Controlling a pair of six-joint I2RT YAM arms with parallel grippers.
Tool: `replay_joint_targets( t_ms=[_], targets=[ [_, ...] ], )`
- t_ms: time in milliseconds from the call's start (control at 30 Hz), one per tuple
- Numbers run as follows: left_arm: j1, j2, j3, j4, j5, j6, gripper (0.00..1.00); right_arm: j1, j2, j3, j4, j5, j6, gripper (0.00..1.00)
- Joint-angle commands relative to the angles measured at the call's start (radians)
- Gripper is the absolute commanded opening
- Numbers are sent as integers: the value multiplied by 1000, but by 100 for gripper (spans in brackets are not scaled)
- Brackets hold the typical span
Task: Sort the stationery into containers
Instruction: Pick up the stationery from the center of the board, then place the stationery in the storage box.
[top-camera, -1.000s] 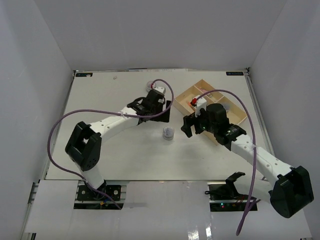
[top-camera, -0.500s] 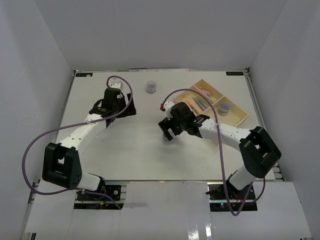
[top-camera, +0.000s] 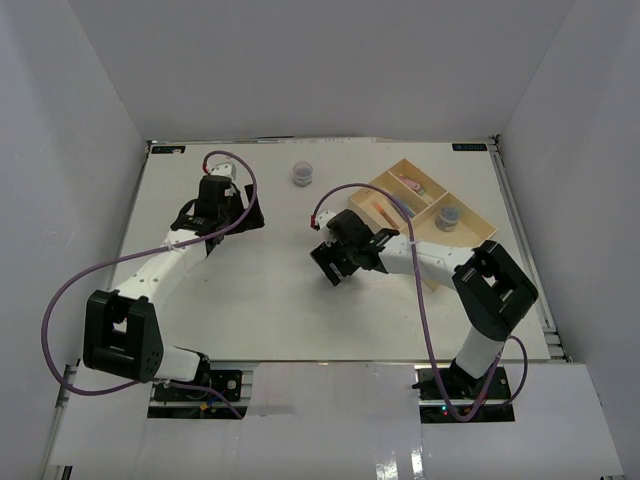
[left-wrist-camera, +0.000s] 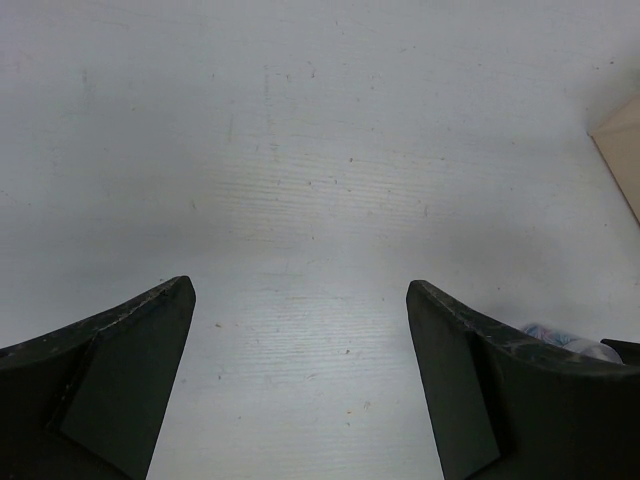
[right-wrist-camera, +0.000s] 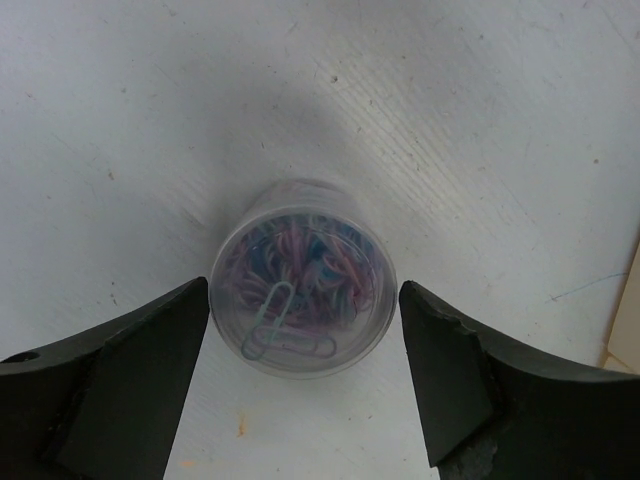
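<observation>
A clear round tub (right-wrist-camera: 303, 277) of coloured paper clips stands on the white table between the fingers of my right gripper (right-wrist-camera: 303, 290). The jaws flank it closely on both sides, open. From above, my right gripper (top-camera: 335, 268) covers this tub at mid-table. A second tub (top-camera: 302, 174) stands at the far middle. The beige tray (top-camera: 470, 240) at the far right holds a third tub (top-camera: 447, 215), pink pens (top-camera: 410, 183) and orange pieces (top-camera: 385, 205) in separate compartments. My left gripper (top-camera: 222, 222) hovers at the far left, open and empty (left-wrist-camera: 300, 290).
White walls close in the table on three sides. Purple cables loop over both arms. In the left wrist view a tray corner (left-wrist-camera: 622, 150) shows at the right edge, and a sliver of a clear tub (left-wrist-camera: 560, 335) peeks from behind the right finger.
My right arm swung from the tray to the mid-table tub and came down around it, its jaws narrowing slightly. My left arm drew back from the centre to the far left.
</observation>
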Motion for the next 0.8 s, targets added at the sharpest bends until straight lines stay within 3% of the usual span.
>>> replay_joint_targets(
  t_ms=[0, 267, 500, 633, 767],
  targets=[
    [8, -51, -1, 20, 1, 11, 98, 6, 6, 38, -16, 37, 10, 81],
    [10, -57, -4, 23, 11, 11, 98, 6, -18, 37, -13, 66, 18, 48],
    [13, -58, -6, 24, 17, 10, 98, -37, -193, 34, -21, 170, 70, 43],
    [14, -63, -6, 24, 25, 8, 98, -166, -307, 5, -35, 230, 104, 41],
    [16, -72, -7, 26, 25, 10, 98, -377, -382, -49, -36, 217, 142, 40]
  ],
)
